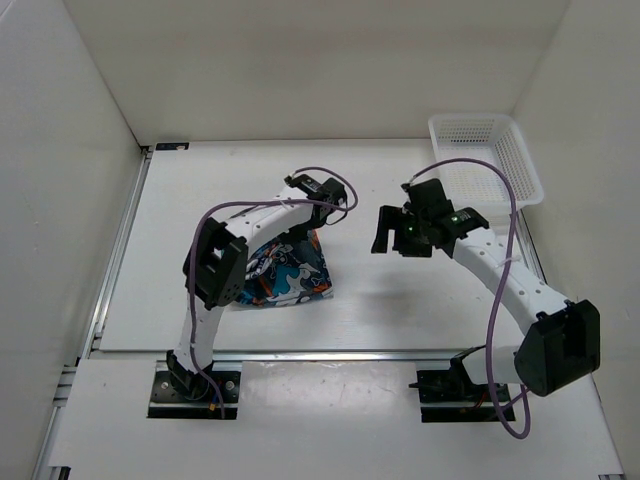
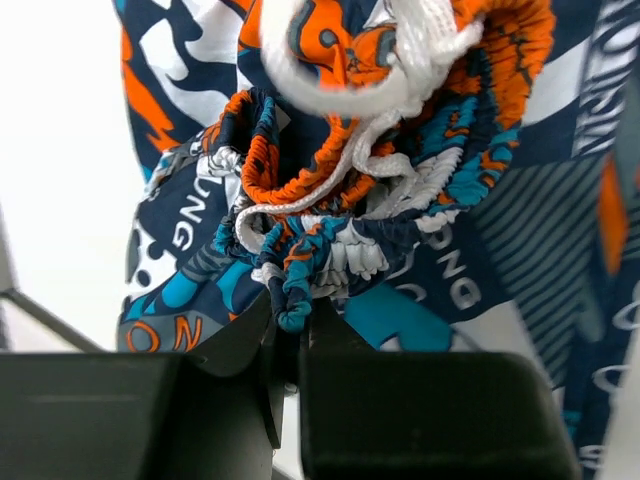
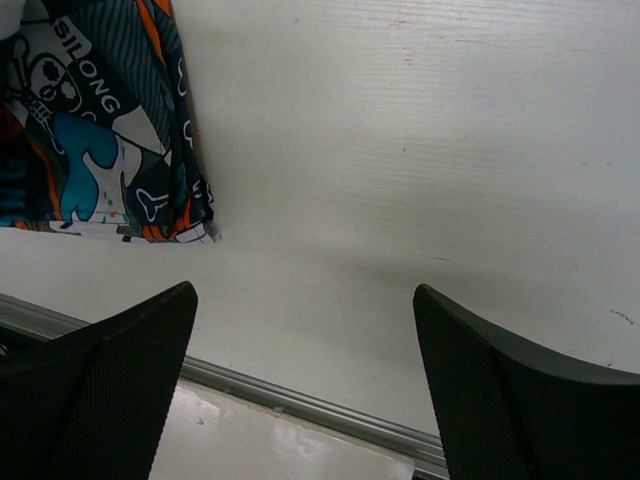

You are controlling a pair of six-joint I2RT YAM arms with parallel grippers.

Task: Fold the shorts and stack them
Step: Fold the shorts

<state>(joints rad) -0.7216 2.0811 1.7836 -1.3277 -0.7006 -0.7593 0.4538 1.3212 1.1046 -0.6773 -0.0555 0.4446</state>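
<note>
The shorts (image 1: 285,275), in a blue, orange, teal and white print, lie bunched on the white table left of centre, with one side pulled up to a peak. My left gripper (image 1: 310,226) hangs over that peak. In the left wrist view my left gripper (image 2: 290,318) is shut on the gathered elastic waistband of the shorts (image 2: 380,180), and a white drawstring (image 2: 340,95) loops above it. To the right of the shorts my right gripper (image 1: 393,236) stands open over bare table. The right wrist view shows my right gripper (image 3: 305,300) holding nothing, with the shorts (image 3: 100,130) at the upper left.
A white mesh basket (image 1: 490,158) stands at the back right corner. White walls close in the table on three sides. A metal rail (image 3: 300,395) runs along the table's near edge, by the arm bases.
</note>
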